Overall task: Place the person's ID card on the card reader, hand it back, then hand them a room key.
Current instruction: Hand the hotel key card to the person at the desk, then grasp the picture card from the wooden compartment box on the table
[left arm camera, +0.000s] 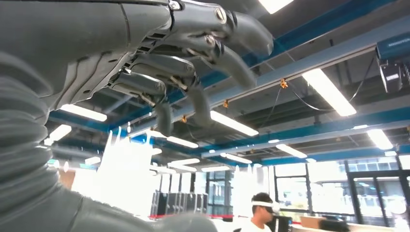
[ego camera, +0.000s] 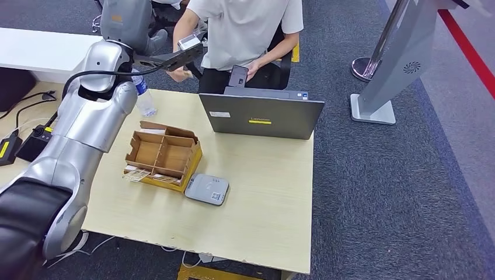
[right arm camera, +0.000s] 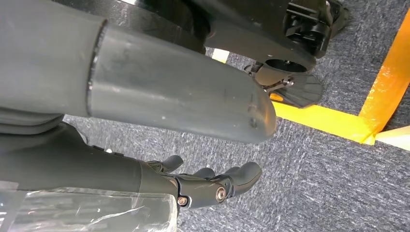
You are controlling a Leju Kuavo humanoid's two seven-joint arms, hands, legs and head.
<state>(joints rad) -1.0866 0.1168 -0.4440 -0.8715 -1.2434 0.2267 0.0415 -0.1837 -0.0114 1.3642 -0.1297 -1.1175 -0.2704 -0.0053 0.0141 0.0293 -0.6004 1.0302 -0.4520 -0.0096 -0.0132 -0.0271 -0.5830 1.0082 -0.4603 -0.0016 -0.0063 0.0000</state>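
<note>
At the lower centre of the head view, the grey reader (ego camera: 206,189) lies flat on the table (ego camera: 262,198) with nothing on it, touching the corner of the cardboard box (ego camera: 163,154). Beyond them stands the laptop (ego camera: 260,114), and a bottle (ego camera: 143,94) sits at the table's upper-left edge.

Higher, in the upper left of the frame, the left hand (ego camera: 184,55) reaches past the table edge toward the seated person (ego camera: 242,29). The person's hand (ego camera: 178,73) is just below it. I cannot tell whether the ID card is in that hand, since anything there is too small to make out. The left wrist view shows this hand's fingers (left arm camera: 227,53) loosely bent and spread, with nothing between them.

The right hand (right arm camera: 208,186) hangs low over the carpet, its fingers lightly bent and empty.

With the reader bare and both hands empty, my judgement is that the last step is ending: the room key has been handed to the person. The next move calls for the open left hand to draw back from the person.
</note>
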